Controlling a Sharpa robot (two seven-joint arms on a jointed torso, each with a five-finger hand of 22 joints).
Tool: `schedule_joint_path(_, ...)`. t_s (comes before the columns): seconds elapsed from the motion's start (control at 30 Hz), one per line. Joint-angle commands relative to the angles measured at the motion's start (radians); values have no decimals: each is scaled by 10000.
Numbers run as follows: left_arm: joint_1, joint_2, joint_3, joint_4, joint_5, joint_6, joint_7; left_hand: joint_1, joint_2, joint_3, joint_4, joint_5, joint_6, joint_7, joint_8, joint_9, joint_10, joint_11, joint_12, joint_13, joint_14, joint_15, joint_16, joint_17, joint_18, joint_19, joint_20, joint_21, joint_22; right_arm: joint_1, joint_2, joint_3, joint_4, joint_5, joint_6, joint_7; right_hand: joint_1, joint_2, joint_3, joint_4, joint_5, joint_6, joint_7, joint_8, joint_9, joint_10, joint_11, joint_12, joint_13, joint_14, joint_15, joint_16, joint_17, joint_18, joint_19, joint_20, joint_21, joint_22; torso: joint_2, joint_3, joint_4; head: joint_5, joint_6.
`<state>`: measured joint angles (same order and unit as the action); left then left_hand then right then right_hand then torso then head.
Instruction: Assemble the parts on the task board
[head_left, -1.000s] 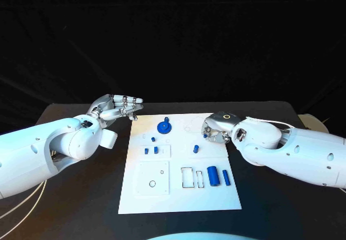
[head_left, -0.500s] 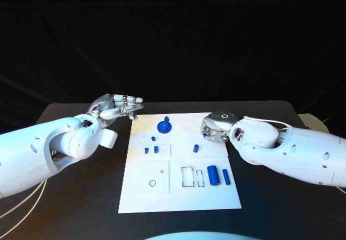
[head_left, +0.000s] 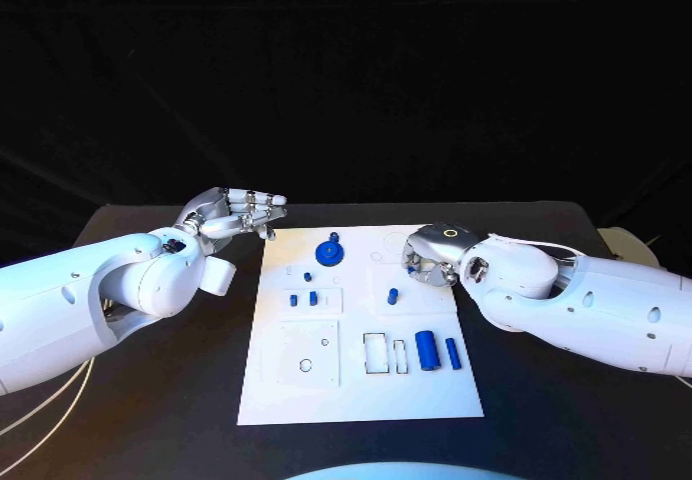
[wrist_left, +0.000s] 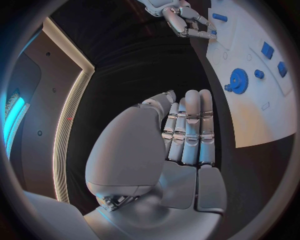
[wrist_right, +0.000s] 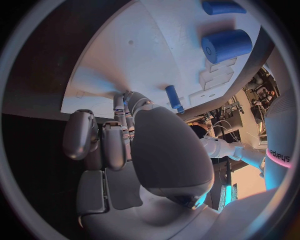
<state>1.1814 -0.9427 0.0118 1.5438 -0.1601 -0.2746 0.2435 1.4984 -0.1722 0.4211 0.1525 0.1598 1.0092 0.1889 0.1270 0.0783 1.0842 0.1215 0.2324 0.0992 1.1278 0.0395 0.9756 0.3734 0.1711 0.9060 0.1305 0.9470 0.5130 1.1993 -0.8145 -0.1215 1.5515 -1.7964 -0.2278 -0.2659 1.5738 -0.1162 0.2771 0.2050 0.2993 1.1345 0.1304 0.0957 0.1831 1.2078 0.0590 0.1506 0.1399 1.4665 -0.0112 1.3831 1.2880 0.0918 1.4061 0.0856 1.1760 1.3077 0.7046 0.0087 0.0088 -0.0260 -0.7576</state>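
Little is changing over the last second: the right hand (head_left: 433, 258) is still hovering over the far right edge of the white board (head_left: 361, 395), fingers curled downward, and whether it is pinching anything I cannot tell. The left hand (head_left: 238, 213) is staying off the board's far left corner, fingers together, holding nothing. The blue gear (head_left: 330, 254), pegs and cylinder (head_left: 427, 348) are still lying loose, so assembly is barely progressing.

Pretty dark around me: black backdrop (head_left: 375, 100) behind the whole setup, hanging in soft folds. My bench (head_left: 173, 400) is matte black too. Off to one side there's a pale lit strip (wrist_left: 69, 125) curving along a dark panel with a blue glow (wrist_left: 14, 120) beside it.
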Motion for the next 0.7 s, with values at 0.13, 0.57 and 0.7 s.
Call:
schedule_joint_path(0.13,9,13,5,-18,56,60,-106,1,60,-5,-71,11,-48,66,32,-22,-84,3,61,-7,16,7,-75,-25,137,11,12,-70,-18,-43,-139,-14,224,-133,-684,-33,-320,-85,348,-99,2,113,-10,-87,39,119,21,-109,-30,528,-64,102,30,-142,79,0,163,780,-15,1,-7,33,17)
schedule_joint_path(0.57,8,60,5,-81,55,50,-161,-4,63,-9,-161,10,-187,127,-12,-51,-247,62,84,-25,-79,52,-201,-93,128,-36,40,-136,-60,15,-529,77,886,-75,-1246,15,-517,-193,633,-239,35,134,-7,-125,59,175,22,-153,-46,522,-61,115,14,-242,284,5,677,1070,-5,4,-19,109,72)
schedule_joint_path(0.7,8,66,5,-90,55,55,-173,-10,66,-11,-175,9,-207,137,-15,-54,-277,73,92,-28,-100,62,-227,-106,126,-49,47,-151,-69,37,-718,100,1286,-31,-1299,0,-558,-209,682,-263,36,142,-8,-130,64,187,21,-160,-47,521,-61,118,12,-247,294,5,707,1092,-6,-3,-17,168,100)
